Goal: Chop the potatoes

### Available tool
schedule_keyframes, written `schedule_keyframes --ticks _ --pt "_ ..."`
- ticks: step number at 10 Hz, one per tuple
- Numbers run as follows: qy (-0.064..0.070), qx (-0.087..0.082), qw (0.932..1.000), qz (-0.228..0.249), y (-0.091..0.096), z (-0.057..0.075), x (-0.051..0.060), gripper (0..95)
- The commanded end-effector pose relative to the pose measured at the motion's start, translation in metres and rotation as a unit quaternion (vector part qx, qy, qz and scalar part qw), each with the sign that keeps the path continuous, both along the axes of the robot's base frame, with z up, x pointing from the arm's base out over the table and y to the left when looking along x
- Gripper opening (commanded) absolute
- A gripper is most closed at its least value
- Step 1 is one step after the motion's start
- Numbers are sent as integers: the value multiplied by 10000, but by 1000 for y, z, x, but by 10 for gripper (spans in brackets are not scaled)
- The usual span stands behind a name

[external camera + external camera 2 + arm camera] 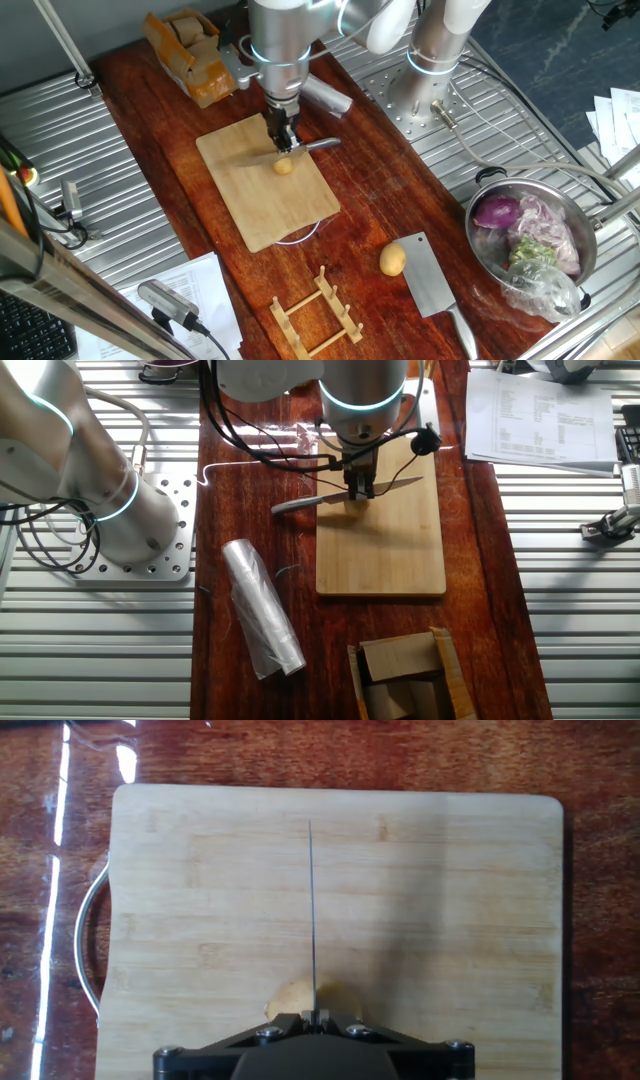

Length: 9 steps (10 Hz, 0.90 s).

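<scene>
Potato (284, 166): directly under gripper (282, 141), stuck to knife blade, above board (262, 205).
Gripper: clenched on knife (300, 148).
Fixed view only: second potato (392, 260), far off.

You have open pale bamboo cutting board (268, 195) toward the frame's lower left of the small yellow potato (284, 166), while the steel cleaver (430, 275), slotted wooden rack (316, 310) and second potato (392, 260) crowd lower right.
</scene>
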<state>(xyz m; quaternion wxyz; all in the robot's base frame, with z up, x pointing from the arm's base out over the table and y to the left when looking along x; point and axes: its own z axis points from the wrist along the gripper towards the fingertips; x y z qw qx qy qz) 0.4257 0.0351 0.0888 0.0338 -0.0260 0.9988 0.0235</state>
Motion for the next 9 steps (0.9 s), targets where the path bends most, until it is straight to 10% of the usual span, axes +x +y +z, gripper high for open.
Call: schedule_keyframes --ticks 1,9 --pt "77 22 10000 3 0 -1 0 0" --pt "540 56 9985 114 5 9 13 0"
